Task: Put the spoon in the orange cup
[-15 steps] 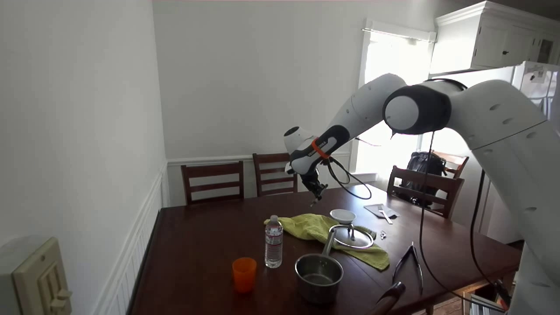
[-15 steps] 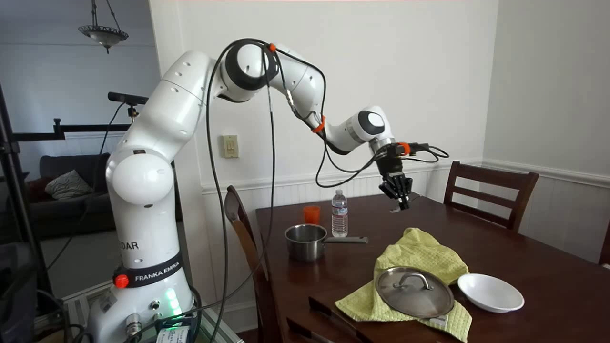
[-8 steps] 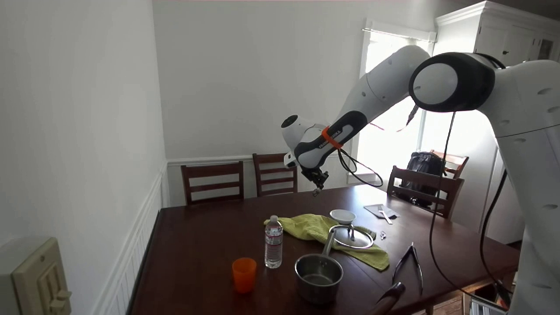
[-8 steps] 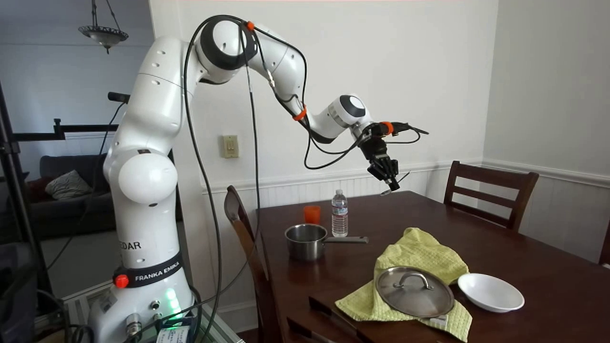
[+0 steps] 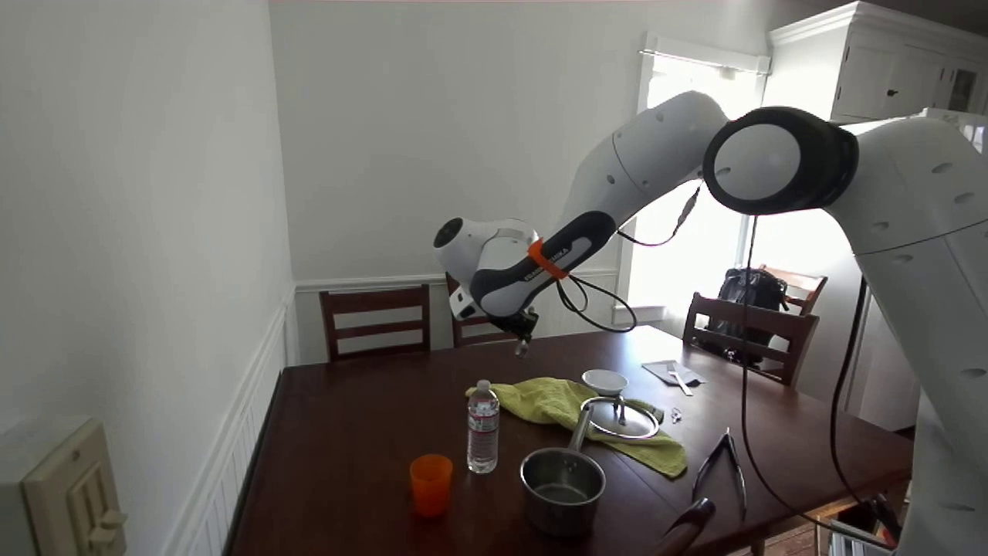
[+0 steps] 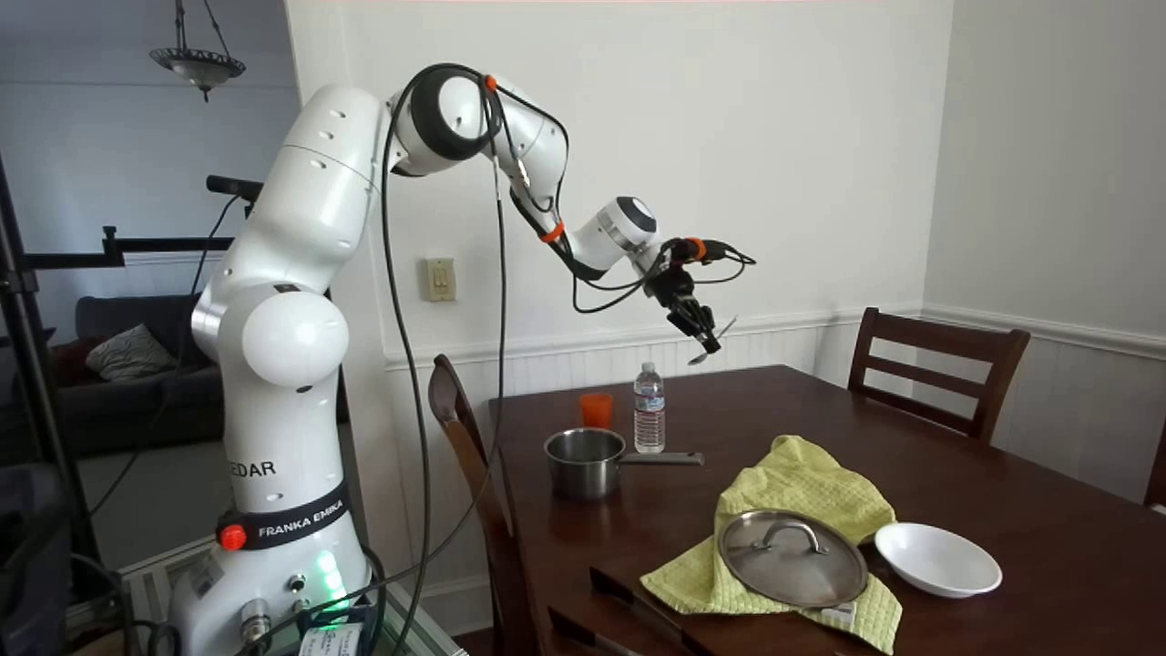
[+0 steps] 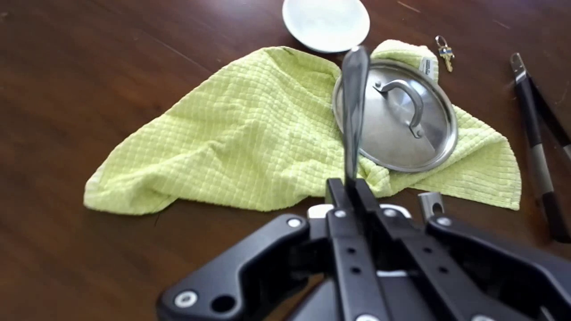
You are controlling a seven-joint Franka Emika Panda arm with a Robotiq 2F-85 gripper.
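The orange cup [image 5: 431, 485] stands upright on the table, left of the bottle; it also shows behind the pot in an exterior view [image 6: 597, 411]. The cup is out of the wrist view. My gripper [image 7: 350, 183] is shut on the metal spoon, whose handle [image 7: 354, 98] points away from the fingertips in the wrist view. In an exterior view the gripper [image 6: 714, 344] holds the spoon [image 6: 727, 326] tilted, well above the table and right of the cup. The gripper [image 5: 526, 337] is high and farther back than the cup in an exterior view. The spoon's other end is mostly hidden in the wrist view.
A clear water bottle [image 6: 649, 410] stands next to the cup. A steel pot [image 6: 585, 466] has its handle pointing sideways. A lid [image 6: 792, 558] lies on a yellow-green towel [image 6: 811, 474] beside a white bowl [image 6: 938, 560]. Tongs [image 7: 535, 133] and keys [image 7: 445, 53] lie on the table.
My gripper has risen with the spoon, then moved left in both exterior views, closer to the cup and bottle. The spoon stays held. The objects on the table have not moved.
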